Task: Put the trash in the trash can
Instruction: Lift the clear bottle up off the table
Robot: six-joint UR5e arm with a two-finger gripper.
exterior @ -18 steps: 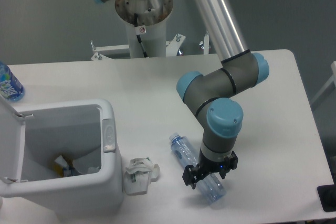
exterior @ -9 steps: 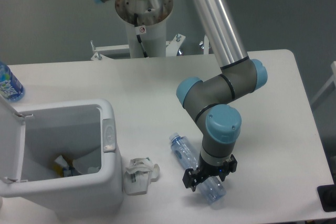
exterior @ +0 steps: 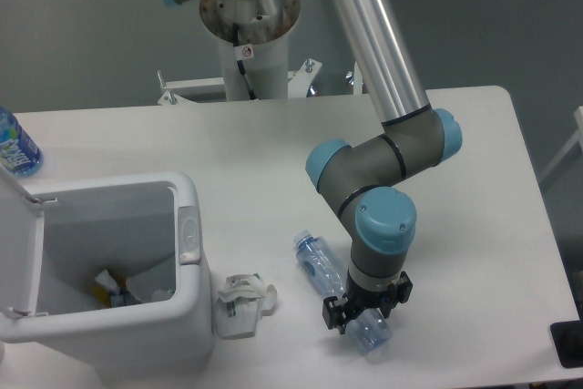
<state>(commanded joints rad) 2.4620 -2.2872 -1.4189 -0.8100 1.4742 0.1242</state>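
Over the last second the gripper (exterior: 363,312) has come lower onto the crushed water bottle (exterior: 339,287) and its fingers have drawn inward — they now sit against the bottle's lower half and appear to pinch it, though the contact itself is partly hidden by the wrist. The bottle lies on the table (exterior: 474,189), blue cap pointing up-left, well apart from the trash can (exterior: 187,225). The can stands at lower left with its lid open and some refuse already inside. The crumpled white scrap (exterior: 242,301) rests just beside the can's right wall, untouched. Judgement — the grasp is being completed; lift and carry to the can remain, then the scrap.
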